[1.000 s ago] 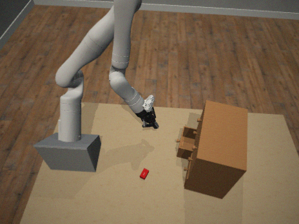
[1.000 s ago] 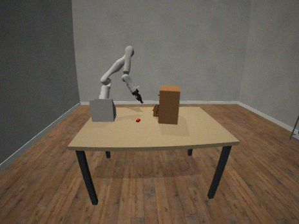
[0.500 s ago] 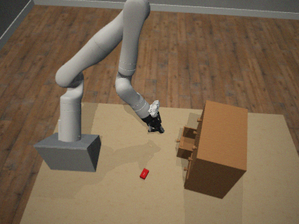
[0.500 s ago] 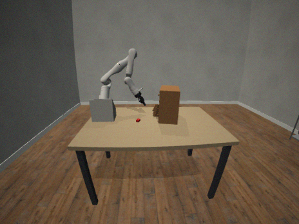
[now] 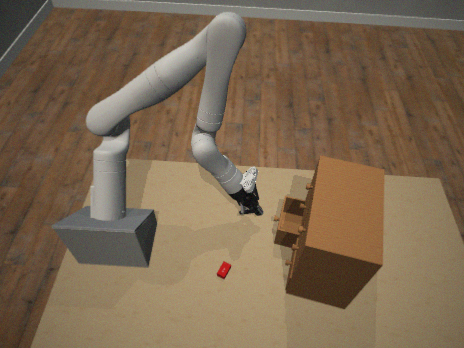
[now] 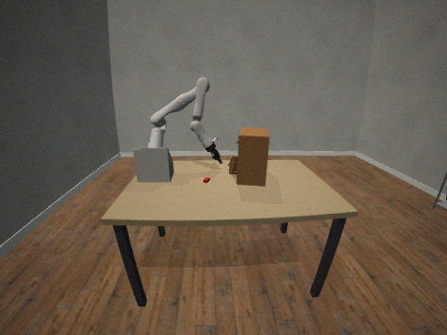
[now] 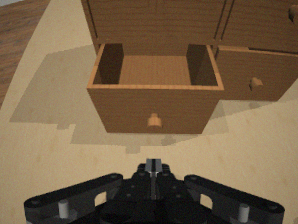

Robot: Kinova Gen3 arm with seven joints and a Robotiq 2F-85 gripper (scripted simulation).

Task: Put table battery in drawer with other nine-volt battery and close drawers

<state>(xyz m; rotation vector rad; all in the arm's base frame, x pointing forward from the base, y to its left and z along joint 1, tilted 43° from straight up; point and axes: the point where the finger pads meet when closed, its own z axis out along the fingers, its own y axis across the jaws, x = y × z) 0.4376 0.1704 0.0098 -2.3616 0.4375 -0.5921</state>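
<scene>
Gripper [image 5: 251,212] [image 6: 221,162] [image 7: 153,168]: clenched, nothing between the fingertips; tilted downward above the table, just in front of the open drawer and apart from it. Open drawer [image 5: 288,237] [image 6: 233,166] [image 7: 155,110]: low in the chest, knob toward the gripper, no battery visible on the part of its floor in view. Chest [image 5: 345,210] [image 6: 252,156] [image 7: 155,20]: upright on the table [image 5: 200,310] [image 6: 226,202] [image 7: 50,170]. Red battery [image 5: 224,270] [image 6: 206,180]: lying on the table, outside the chest, between it and the arm's grey base [image 5: 105,247] [image 6: 154,166].

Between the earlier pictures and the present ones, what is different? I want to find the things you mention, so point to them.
The gripper [image 5: 251,212] [image 6: 221,162] [image 7: 153,168] moved a little toward the chest [image 5: 345,210] [image 6: 252,156] [image 7: 155,22]. Nothing was taken or released. The red battery [image 5: 224,270] [image 6: 206,180] and the pulled-out drawer [image 5: 285,236] [image 6: 233,166] [image 7: 155,107] stayed as they were.
</scene>
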